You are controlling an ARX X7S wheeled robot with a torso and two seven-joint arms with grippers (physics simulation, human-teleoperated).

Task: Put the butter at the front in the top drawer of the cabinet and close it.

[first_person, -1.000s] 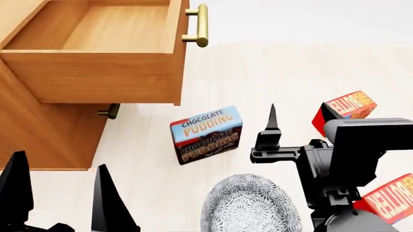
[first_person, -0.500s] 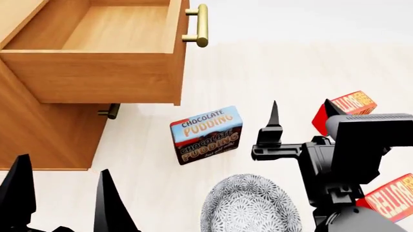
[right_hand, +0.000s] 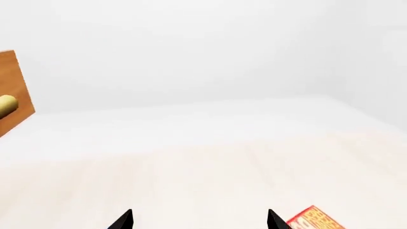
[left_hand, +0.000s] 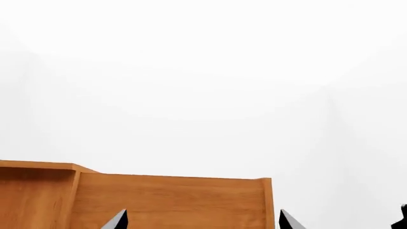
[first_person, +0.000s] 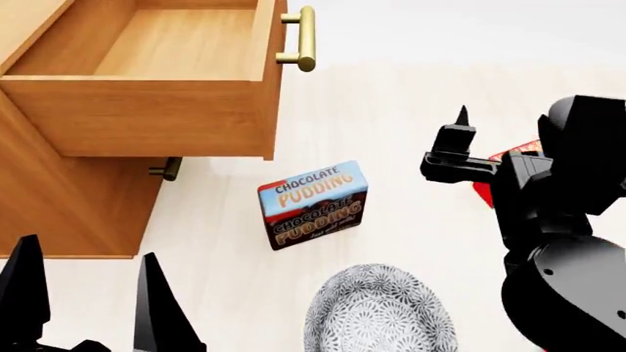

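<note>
Change since a second ago: my right arm has lifted and swung away from me toward the far right; its gripper (first_person: 459, 121) now sits higher in the head view, and the arm covers most of the red butter box (first_person: 486, 192) it was beside. The second red box that showed low at the right is now hidden behind the arm. The left gripper (first_person: 86, 293) has barely shifted.

Right jaws: apart in the right wrist view, two dark tips with bare counter (right_hand: 210, 157) between them, holding nothing. A corner of the red butter box shows just past one tip.

Left jaws: apart, empty, low at the left of the head view, in front of the cabinet (first_person: 69, 198). In the left wrist view the two tips point at the side of the wooden drawer.

Top drawer (first_person: 146, 110): pulled out and open, its inside bare wood, brass handle (first_person: 305, 38) on the front facing right.

Lower drawer handle (first_person: 168, 169): just visible beneath the open drawer.

Butter: only a red sliver visible on the counter, right of the pudding, outside the drawer.

Chocolate pudding box (first_person: 313, 204): lying on the counter between the cabinet and my right arm.

Patterned bowl (first_person: 380, 312): nearest me, just below the pudding box in the head view.
</note>
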